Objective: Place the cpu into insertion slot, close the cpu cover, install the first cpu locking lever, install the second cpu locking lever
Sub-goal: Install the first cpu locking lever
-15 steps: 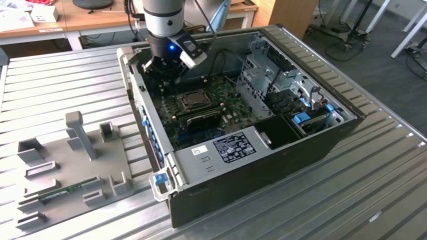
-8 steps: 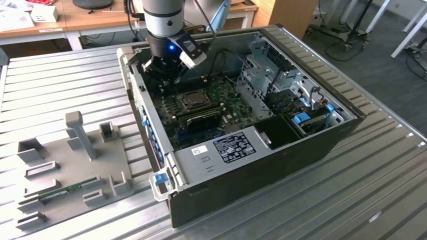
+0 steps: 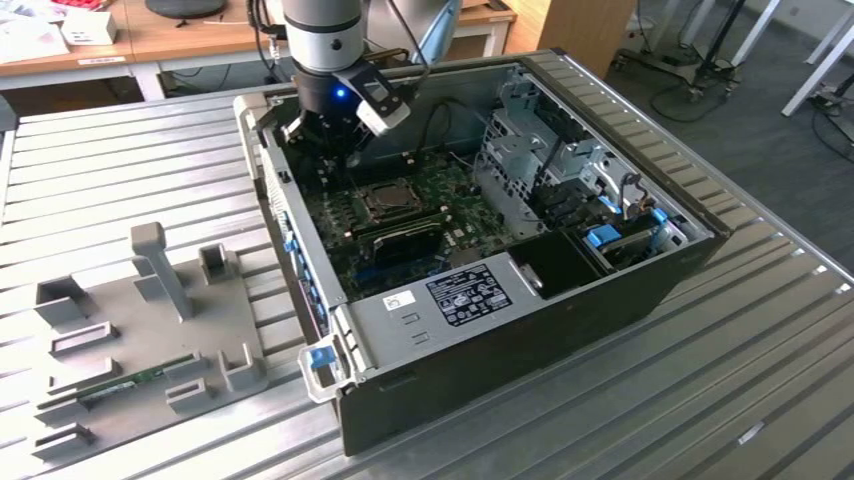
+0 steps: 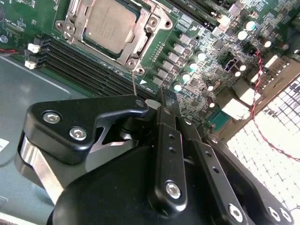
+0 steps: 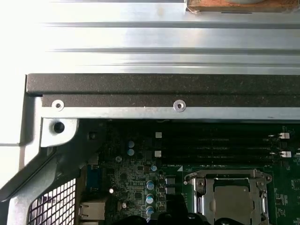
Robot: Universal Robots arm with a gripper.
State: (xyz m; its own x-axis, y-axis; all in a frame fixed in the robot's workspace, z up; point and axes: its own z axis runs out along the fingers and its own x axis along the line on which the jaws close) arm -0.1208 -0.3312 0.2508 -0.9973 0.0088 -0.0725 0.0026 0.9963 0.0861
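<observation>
Inside the open PC case [image 3: 534,330], on the green board [image 4: 197,42], the slot [image 4: 154,22] has the cpu [image 4: 110,26] seated w/ the cover [image 4: 137,50] down over it; a thin lever [image 4: 134,82] sticks up, so locking prob isn't done. Gripper [image 4: 157,99] hangs near the slot, open or closed – can't tell. Room has wood desks [image 3: 174,35]; table [image 3: 134,150] is ribbed metal.

cpu [image 4: 108,24] in insertion slot [image 3: 360,205]; cpu cover [image 4: 143,44] flat over insertion slot; memory slots [image 4: 84,61] just beside insertion slot; fixture tray [image 3: 134,340] well apart, exterior view's left.
</observation>
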